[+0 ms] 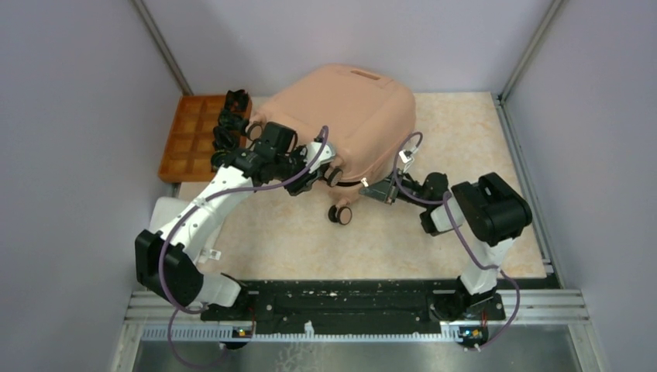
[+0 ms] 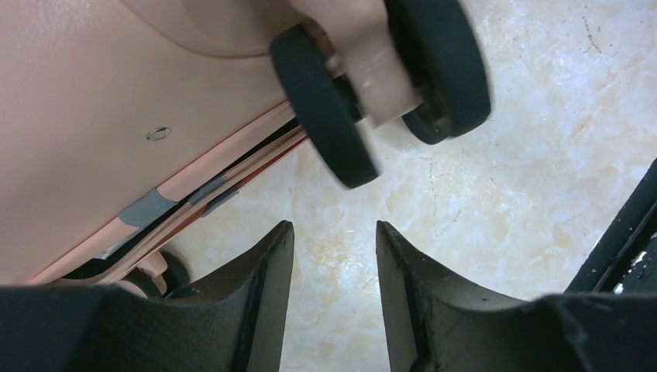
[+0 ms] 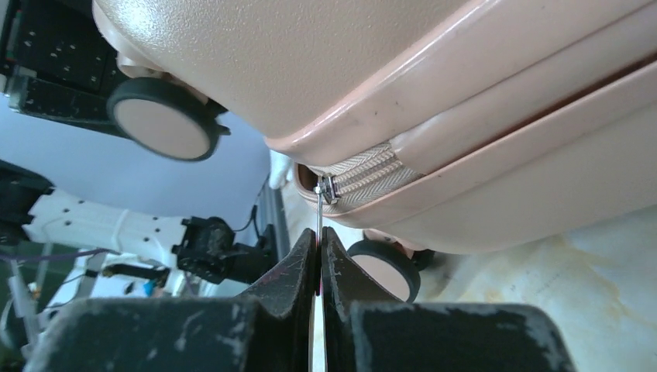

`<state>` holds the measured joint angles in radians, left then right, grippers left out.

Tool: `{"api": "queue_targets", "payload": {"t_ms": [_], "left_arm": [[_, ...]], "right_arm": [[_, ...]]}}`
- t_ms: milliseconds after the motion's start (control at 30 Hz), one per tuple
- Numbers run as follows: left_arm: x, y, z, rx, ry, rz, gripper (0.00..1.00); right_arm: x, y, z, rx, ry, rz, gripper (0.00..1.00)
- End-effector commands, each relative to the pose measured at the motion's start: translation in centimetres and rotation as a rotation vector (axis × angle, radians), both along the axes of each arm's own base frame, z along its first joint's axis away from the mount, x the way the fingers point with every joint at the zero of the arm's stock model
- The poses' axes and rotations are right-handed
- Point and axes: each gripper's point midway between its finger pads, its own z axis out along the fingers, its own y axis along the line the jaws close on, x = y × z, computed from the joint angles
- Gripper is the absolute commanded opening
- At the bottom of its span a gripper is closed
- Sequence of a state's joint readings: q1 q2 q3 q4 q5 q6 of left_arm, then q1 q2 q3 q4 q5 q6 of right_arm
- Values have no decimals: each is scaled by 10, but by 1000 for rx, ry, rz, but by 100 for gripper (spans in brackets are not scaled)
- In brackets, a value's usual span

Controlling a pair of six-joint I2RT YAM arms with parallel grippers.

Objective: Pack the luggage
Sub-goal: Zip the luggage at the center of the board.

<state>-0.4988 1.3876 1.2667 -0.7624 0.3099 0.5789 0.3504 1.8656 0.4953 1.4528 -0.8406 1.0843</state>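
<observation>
Luggage (image 1: 341, 116) lies flat on the surface (image 2: 503, 194), its two halves brought together, with the zip seam just above and beyond the right tool (image 3: 319, 256). That tool is pressed together on the thin metal zipper pull (image 3: 318, 221), pinching it deep between the fingers. So deep a hold is less likely to slip free as soon as tension comes on.

Just past the tips, the slider (image 3: 325, 188) sits at a rounded corner of the zipper tape (image 3: 372, 174). A tug off the line of the seam would likely cock the slider and jam it there.

Farther off, the left tool (image 2: 333, 256) stands partly spread with nothing between its fingers, and a black wheel (image 2: 325, 116) is just ahead of it. With nothing bracing it, the whole thing may roll or skid toward the right tool instead of letting the zip run.
</observation>
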Motion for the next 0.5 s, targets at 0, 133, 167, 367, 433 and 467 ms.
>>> {"api": "queue_targets", "payload": {"t_ms": [0, 133, 167, 367, 433, 467], "left_arm": [[4, -9, 9, -34, -52, -38, 50], [6, -21, 6, -47, -29, -82, 50], [6, -23, 4, -45, -24, -87, 50], [5, -52, 1, -59, -8, -158, 49], [5, -61, 0, -55, 3, -178, 49], [5, -65, -2, -47, 4, -190, 49]], "right_arm": [[-7, -5, 38, -9, -238, -36, 0], [-12, -7, 34, -18, -184, -64, 0], [-14, -8, 34, -4, -165, -71, 0], [-23, -8, 46, 158, -64, -77, 0], [-28, -1, 49, 150, -101, -56, 0], [-29, 3, 49, 140, -106, -46, 0]]}}
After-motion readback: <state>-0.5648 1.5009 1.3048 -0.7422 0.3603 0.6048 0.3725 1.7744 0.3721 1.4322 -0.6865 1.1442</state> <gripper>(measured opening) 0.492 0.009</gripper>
